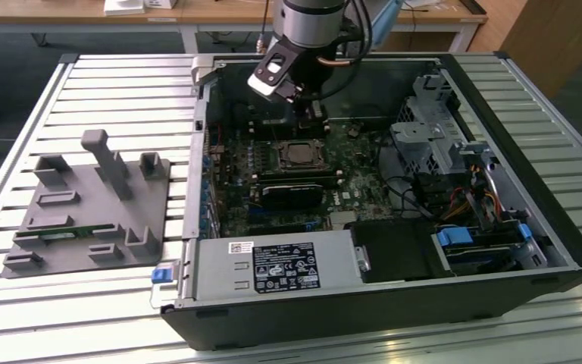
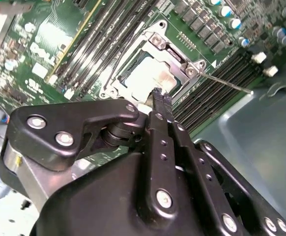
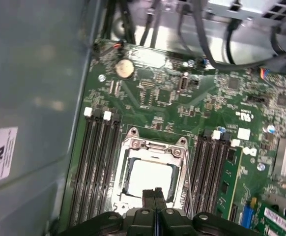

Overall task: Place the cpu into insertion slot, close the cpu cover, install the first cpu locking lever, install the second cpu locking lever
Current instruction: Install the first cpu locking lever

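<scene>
Motherboard beneath end effector (cpu part-hidden)

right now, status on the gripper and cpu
Gripper fingers shut, empty, at the cpu cover edge. Cpu seated in insertion slot, cover down over it. One lever wire juts out, apparently unlatched.

In the first wrist view the closed tips of my gripper cover one edge of the cpu and the side of the cpu cover beside it, so I cannot tell how the frame sits there. In the exterior view the arm is cut off by the picture's edge and hides part of the motherboard's far edge. The cover there is too small for me to judge.
</scene>
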`<state>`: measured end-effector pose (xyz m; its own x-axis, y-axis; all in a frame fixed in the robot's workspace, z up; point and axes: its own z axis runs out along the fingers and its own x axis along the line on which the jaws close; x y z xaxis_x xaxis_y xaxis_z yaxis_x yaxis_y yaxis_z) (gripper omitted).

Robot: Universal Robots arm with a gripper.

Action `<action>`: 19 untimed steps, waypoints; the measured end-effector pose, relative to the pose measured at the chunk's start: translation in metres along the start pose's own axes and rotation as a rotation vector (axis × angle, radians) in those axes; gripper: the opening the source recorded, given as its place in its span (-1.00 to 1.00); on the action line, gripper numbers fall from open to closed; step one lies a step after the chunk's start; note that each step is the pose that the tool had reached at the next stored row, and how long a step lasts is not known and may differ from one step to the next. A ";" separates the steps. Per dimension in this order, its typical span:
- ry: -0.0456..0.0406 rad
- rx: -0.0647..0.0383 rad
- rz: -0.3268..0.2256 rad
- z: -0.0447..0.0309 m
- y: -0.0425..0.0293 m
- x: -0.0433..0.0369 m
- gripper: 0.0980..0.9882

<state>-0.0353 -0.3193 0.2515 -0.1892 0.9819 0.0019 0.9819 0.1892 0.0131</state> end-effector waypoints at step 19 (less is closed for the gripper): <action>0.0044 0.001 -0.347 0.0012 0.0000 0.0000 -0.98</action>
<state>-0.0353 -0.3193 0.2503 -0.5116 0.8592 0.0017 0.8592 0.5115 0.0130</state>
